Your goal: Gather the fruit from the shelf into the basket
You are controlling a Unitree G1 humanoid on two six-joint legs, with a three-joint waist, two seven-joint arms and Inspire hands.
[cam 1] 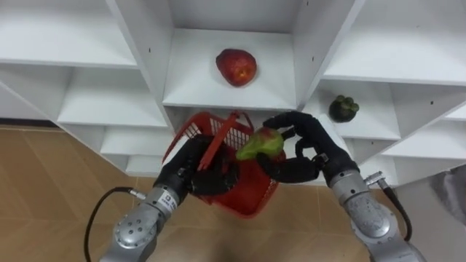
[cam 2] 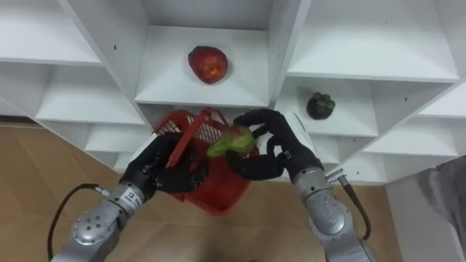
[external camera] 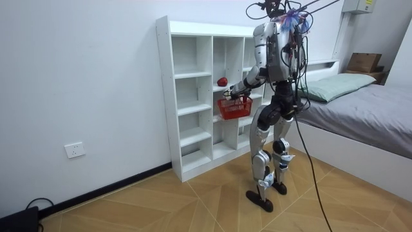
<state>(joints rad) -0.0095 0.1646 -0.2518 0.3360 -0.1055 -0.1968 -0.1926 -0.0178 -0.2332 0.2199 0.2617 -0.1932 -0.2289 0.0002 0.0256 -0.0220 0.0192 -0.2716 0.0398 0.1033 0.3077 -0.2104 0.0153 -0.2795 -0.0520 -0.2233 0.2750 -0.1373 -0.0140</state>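
No readable text, no labels, numbers or signs on closet (cam 1: 196,91) or basket (cam 1: 255,191)

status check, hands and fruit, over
Left hand shut on red plastic basket. Right hand shut on green-red fruit above it. Red apple, dark round fruit on white shelves. Nothing in the way.

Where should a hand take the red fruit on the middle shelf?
Probably around its round middle, from the open front: the red fruit sits alone on the shelf with side walls flanking it. The right hand is busy holding a green fruit.
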